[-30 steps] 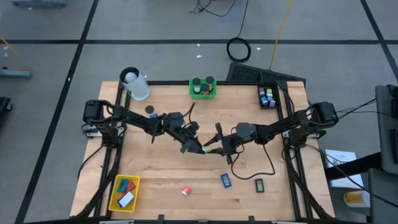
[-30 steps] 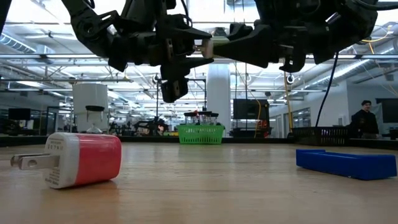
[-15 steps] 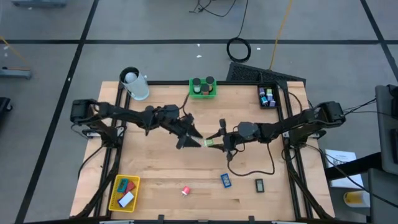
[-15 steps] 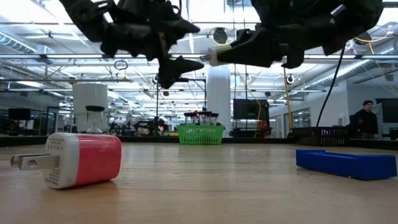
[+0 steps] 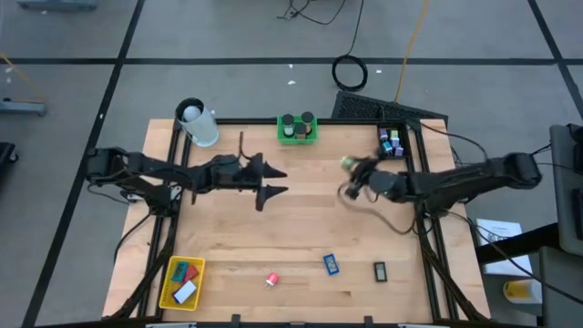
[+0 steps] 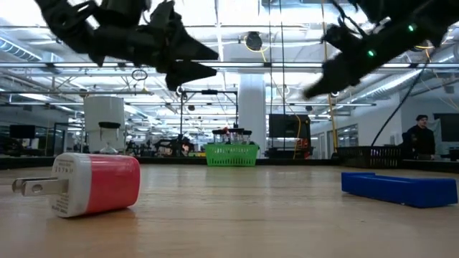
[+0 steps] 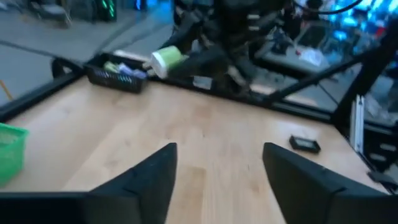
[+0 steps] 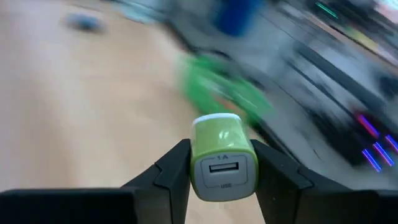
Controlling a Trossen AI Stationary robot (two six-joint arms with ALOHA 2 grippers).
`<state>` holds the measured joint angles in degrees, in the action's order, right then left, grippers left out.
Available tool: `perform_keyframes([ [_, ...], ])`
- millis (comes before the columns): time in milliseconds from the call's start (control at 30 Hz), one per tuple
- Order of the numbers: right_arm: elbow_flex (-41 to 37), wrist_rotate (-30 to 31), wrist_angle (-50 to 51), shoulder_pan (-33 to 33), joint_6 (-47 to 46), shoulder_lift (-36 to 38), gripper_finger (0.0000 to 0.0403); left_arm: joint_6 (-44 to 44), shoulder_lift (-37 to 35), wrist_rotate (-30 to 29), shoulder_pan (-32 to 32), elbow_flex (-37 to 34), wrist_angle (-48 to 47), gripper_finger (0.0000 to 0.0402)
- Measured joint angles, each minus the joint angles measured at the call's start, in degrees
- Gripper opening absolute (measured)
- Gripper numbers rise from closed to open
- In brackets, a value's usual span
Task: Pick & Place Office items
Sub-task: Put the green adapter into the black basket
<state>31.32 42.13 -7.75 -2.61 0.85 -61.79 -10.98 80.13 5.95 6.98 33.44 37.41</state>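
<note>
The wooden table (image 5: 301, 228) is the landmark for everything here; above its far right part the right gripper (image 8: 224, 168) holds a green charger (image 8: 222, 163) pinched by its flanks between both fingers, white cap forward and socket face toward the wrist, close to the black tray (image 5: 392, 141) at the table's far right corner; above the table's middle the left gripper (image 5: 271, 180) hangs with its fingers spread and nothing between them; the step in hand looks like carrying the charger to a container, probably that tray, so it would pay to keep the squeeze even on the flat sides, come over the tray's opening squarely, lower until the piece is inside the rim, and only then let go, since a drop from height could bounce it out; the red charger (image 5: 271, 279), blue block (image 5: 331, 264) and dark block (image 5: 380, 270) lie near the table's front edge, the yellow basket (image 5: 169, 281) at its front left corner; the only legible writing is "1A" and "USB" around the green charger's socket.
</note>
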Motion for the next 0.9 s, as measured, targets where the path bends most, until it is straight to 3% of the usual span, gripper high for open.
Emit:
perform_keyframes([
  [167,-4.7,7.4,15.4,10.7,-19.2,11.4,0.0133,0.4,0.1,-1.6,0.0,-6.2,13.2,0.0188],
  [267,-6.5,6.6,18.5,19.8,-23.4,16.0,0.0134,0.7,0.0,-1.7,0.0,-7.6,15.2,0.0162],
  [333,-7.6,2.7,19.5,26.2,-23.7,17.6,0.0134,0.9,0.1,-2.1,-0.4,-8.0,15.3,0.0148],
  [500,-9.9,-8.7,17.7,40.1,-23.8,16.4,0.0134,3.1,0.1,-3.5,-0.7,-8.1,14.6,0.0121],
  [633,-12.4,-14.1,9.8,46.1,-22.4,14.1,0.0134,3.2,0.1,-3.7,-0.6,-8.1,14.8,0.0109],
  [900,-12.6,-15.3,5.3,50.5,-23.1,7.4,0.0149,3.4,0.1,-5.2,-0.5,-8.1,14.7,0.0106],
])
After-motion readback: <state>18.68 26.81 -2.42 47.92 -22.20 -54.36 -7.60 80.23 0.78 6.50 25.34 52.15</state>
